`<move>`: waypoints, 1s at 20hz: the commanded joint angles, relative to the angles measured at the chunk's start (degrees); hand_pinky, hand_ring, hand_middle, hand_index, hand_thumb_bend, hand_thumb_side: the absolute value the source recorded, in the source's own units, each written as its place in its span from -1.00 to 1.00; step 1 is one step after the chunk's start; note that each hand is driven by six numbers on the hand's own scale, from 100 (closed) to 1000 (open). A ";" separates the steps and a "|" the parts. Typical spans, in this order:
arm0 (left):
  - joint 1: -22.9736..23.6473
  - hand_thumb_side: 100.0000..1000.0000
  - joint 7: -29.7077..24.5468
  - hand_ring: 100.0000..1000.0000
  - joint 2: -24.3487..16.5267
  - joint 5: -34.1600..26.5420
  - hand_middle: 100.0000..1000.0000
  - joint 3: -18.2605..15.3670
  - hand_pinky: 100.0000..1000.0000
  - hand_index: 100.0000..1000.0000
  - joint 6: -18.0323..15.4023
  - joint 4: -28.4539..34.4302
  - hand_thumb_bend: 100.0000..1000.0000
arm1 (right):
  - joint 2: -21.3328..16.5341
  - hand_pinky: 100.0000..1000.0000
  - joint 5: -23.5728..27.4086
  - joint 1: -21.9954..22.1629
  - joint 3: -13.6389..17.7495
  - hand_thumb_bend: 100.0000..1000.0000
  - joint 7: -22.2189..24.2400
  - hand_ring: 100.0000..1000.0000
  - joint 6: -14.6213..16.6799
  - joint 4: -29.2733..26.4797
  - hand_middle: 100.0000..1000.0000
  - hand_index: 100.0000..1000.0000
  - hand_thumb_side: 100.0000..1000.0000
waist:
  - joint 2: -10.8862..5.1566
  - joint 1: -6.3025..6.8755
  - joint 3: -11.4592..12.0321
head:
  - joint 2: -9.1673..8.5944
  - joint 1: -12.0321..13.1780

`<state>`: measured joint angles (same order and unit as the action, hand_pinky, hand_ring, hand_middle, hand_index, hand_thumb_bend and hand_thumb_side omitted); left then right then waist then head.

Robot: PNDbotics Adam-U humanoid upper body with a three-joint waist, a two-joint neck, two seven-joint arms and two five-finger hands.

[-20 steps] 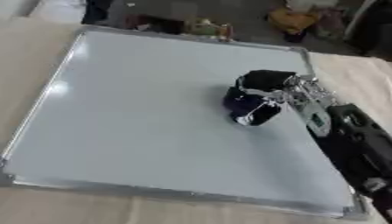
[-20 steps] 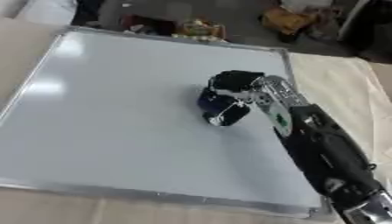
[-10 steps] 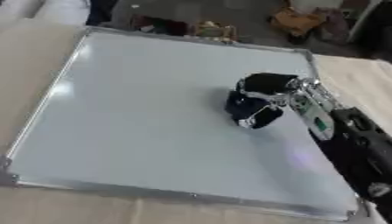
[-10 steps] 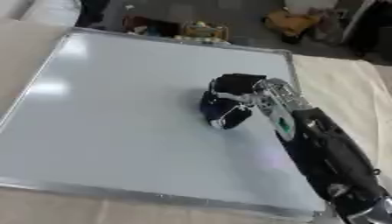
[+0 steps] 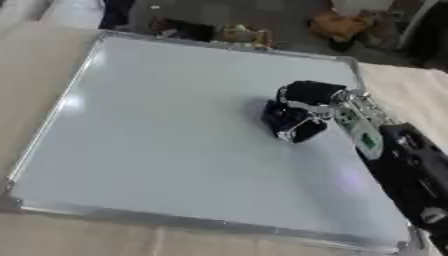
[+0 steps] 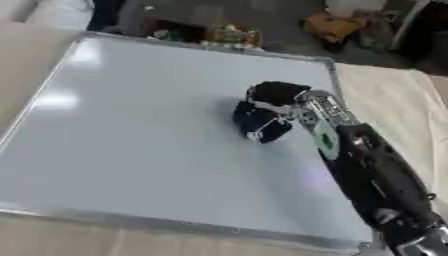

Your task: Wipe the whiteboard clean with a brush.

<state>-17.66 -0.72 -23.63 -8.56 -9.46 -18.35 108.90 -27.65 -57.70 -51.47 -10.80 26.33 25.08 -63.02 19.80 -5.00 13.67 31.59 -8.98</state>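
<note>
**A:** What fills the frame?

**B:** A large whiteboard [image 5: 157, 140] with a silver frame, lying flat on a pale beige cloth [image 6: 394, 100]. It runs from the upper left of the frame down to the lower right. Its surface looks plain white, with a soft glare along the left edge; I can make out no marks on it.

**A:** And the robot?

**B:** Its right arm [image 6: 376, 175] comes in from the lower right corner, black with a silver and green section near the wrist. The right hand [image 5: 302, 107] sits right of centre, over the board.

**A:** Is it holding something?

**B:** Yes. Its fingers are curled down round a dark brush [image 5: 284, 122], which shows as a black lump just under and to the left of the hand. The brush appears to rest on the board's surface, with a faint shadow beside it. Its exact shape is too blurred to tell.

**A:** So where on the board is the brush?

**B:** Right of the middle, nearer the right edge than the left, and about halfway between the far edge and the near one.

**A:** The other hand?

**B:** It shows in neither view.

**A:** Anything beyond the board?

**B:** Along the top of the frame there is blurred clutter [image 6: 332, 25] on a dark floor, yellowish and brown shapes that I cannot identify.
</note>
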 commanded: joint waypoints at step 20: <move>-0.51 0.73 -0.11 0.07 -0.49 -0.32 -0.02 -0.67 0.36 -0.35 0.04 0.78 -0.54 | -1.21 0.13 -5.39 -2.15 4.37 -1.00 -7.34 0.20 -5.33 9.47 -0.78 -0.82 -0.73 | -0.32 0.88 0.01 | -0.87 -0.27</move>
<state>-17.66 -0.72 -23.19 -8.56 -9.49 -18.35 108.90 -27.48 -61.06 -53.94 -6.40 19.54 20.34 -55.71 19.98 -4.70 13.70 31.36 -9.10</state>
